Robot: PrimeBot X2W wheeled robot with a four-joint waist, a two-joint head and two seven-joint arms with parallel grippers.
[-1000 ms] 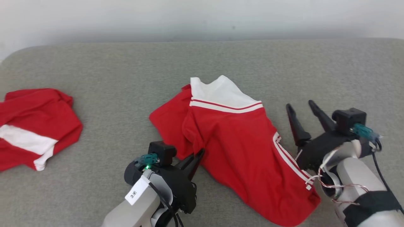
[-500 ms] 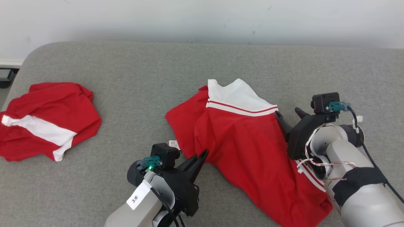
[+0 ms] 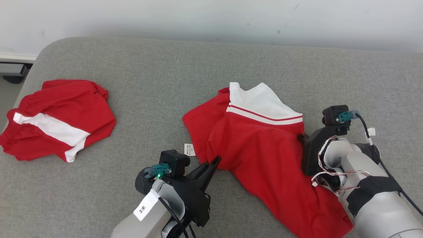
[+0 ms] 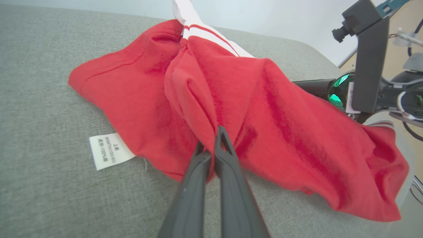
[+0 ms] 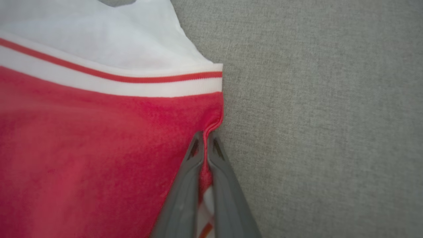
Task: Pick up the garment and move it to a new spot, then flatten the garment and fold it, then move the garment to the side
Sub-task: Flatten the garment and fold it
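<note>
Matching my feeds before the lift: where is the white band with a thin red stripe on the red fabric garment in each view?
Head view: the white band with a thin red stripe crosses the red fabric garment right of centre.
Left wrist view: top centre, slanting down to the right.
Right wrist view: upper left, ending mid-frame.
Shared landmark: the plain white panel bordering it.

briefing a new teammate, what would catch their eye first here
The red garment with white striped trim, crumpled mid-way across the grey cushion. The left hand is pinched shut on its near-left fold, the right hand on its right edge below the white band. A second red garment lies far left.
</note>
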